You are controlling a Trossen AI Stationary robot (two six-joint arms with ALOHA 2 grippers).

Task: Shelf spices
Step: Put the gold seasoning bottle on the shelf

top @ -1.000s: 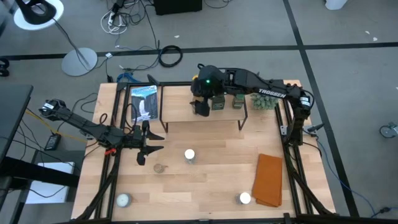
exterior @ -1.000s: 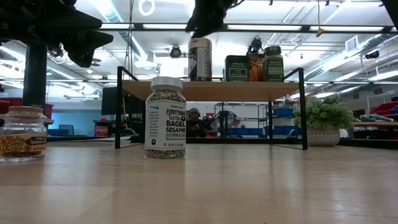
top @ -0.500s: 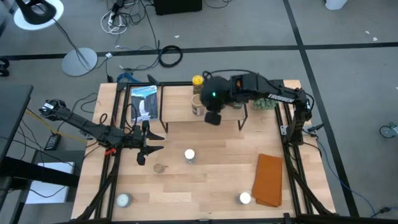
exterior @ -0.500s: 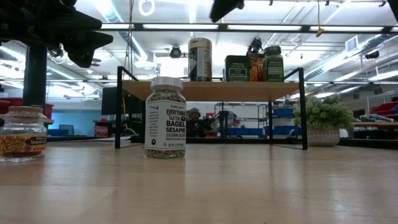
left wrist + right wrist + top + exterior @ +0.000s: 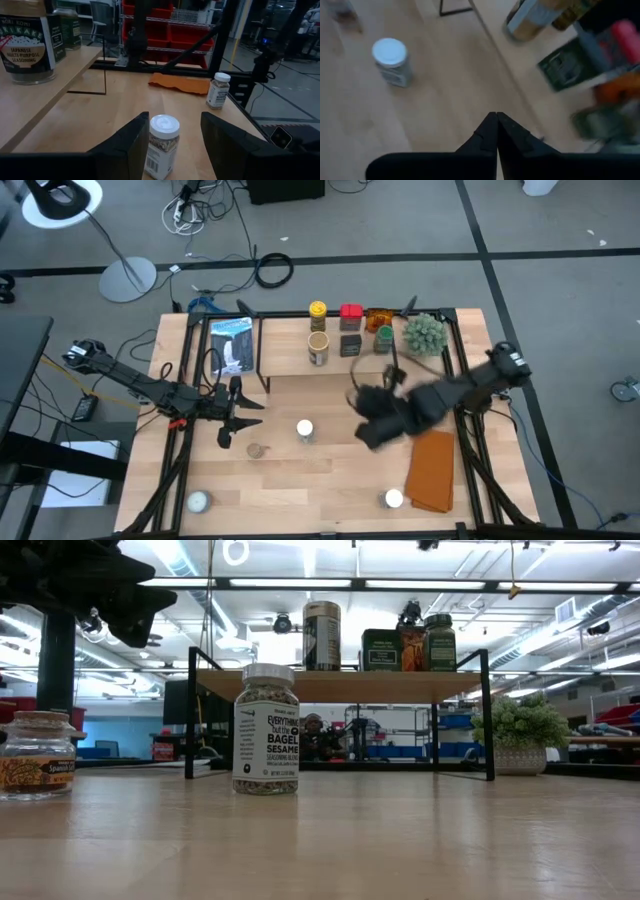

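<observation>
Hovering with jaws closed and empty, the right gripper [image 5: 372,430] has the shelf [image 5: 290,358] at eleven o'clock, six spices on it, four more on the surface.

Orange-brown folded cloth [image 5: 434,470] near the table's front right corner, green spiky plant [image 5: 423,333] far right.

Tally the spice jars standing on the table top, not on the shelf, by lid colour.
white-lid jars: 3, one mid-table, one beside the orange cloth and one near the front left corner
brown-lid jar: 1
Total: 4
</observation>
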